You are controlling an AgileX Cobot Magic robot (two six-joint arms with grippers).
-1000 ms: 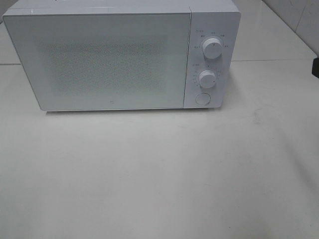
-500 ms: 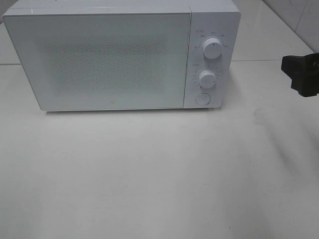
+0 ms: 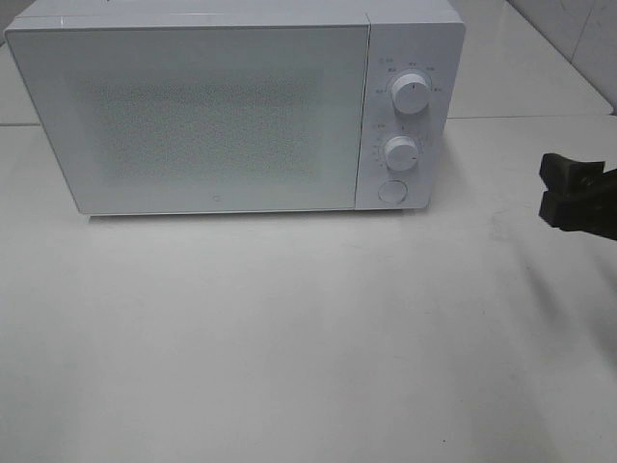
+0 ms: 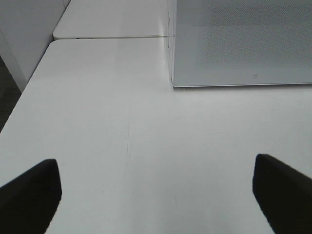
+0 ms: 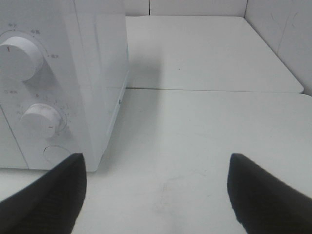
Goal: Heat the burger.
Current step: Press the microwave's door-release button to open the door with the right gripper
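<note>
Opening the microwave (image 3: 212,116) door comes first, we judge; no burger in view.
Right gripper (image 3: 552,188), right of the microwave, spread and empty: we should press the round button (image 3: 390,190) squarely. Left gripper (image 4: 156,187) likewise spread.

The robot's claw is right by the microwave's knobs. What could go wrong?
1. The open right gripper hangs off to the side of the lower knob and the round button. Those two sit close together, so it might nudge the wrong one.
2. The microwave has its door shut and no burger shows in any view, so it might get switched on empty.
</note>
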